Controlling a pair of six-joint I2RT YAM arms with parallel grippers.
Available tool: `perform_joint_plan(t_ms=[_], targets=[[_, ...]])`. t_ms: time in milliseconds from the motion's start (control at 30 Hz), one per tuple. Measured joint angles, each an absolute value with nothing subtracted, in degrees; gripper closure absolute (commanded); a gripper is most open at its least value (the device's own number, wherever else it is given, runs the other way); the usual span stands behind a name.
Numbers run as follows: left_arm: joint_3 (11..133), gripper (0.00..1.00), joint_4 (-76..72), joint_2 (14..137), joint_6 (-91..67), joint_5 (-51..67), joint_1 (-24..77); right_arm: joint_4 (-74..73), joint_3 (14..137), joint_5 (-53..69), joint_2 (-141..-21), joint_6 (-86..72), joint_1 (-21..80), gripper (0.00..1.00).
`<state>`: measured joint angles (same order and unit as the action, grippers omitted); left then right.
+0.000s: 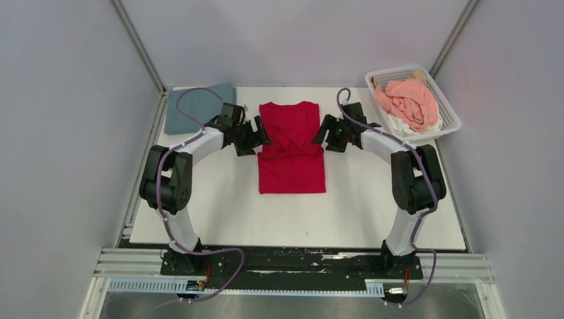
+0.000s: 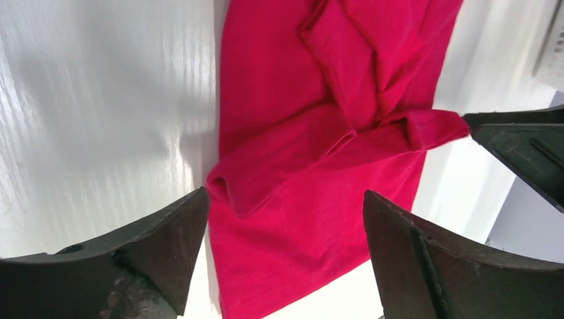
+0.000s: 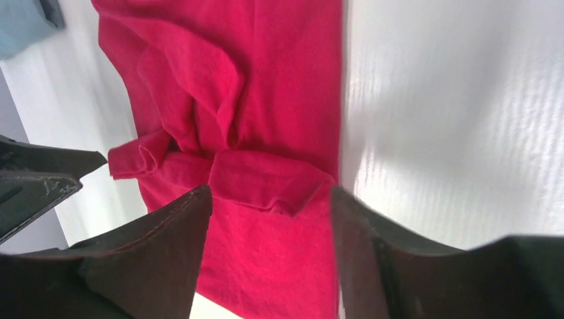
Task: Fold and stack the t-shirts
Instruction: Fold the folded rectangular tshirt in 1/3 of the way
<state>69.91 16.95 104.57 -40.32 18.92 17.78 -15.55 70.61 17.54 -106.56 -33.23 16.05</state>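
— While both arms lean in over the white tabletop point(image 1: 219, 212), where's the bright red cloth t-shirt point(image 1: 291, 166)?
— Flat in the middle, folded narrow, sleeves tucked across it. The left end effector point(image 1: 258, 136) is at its left edge and the right end effector point(image 1: 322, 133) at its right edge, both spread wide, pinching nothing.
— And the others?
— A folded grey-blue t-shirt point(image 1: 199, 106) lies in the far left corner. A salmon-pink t-shirt point(image 1: 409, 100) sits crumpled on a white t-shirt point(image 1: 406, 126) in the white plastic lattice basket point(image 1: 398, 69).
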Motion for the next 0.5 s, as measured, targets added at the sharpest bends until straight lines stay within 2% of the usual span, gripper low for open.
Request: perform_joint_plan(t_ms=[100,233,367,500], targets=[[71.24,0.00,17.04,104.44,-39.68,19.49,17.32,-15.25,71.37,17.30,-106.28,-33.08,15.44,0.15],[69.76,0.00,16.43,101.65,-39.53,19.88,17.19,-14.90,68.64,16.47,-102.45,-32.80,15.18,0.13],[61.91,0.00,15.42,93.97,-39.81,20.60,17.21,-15.18,62.87,15.40,-95.24,-31.03,16.93,0.11],[51.70,0.00,14.46,85.62,-40.77,21.06,17.32,-14.79,60.80,16.21,-91.83,-27.27,23.00,0.06]])
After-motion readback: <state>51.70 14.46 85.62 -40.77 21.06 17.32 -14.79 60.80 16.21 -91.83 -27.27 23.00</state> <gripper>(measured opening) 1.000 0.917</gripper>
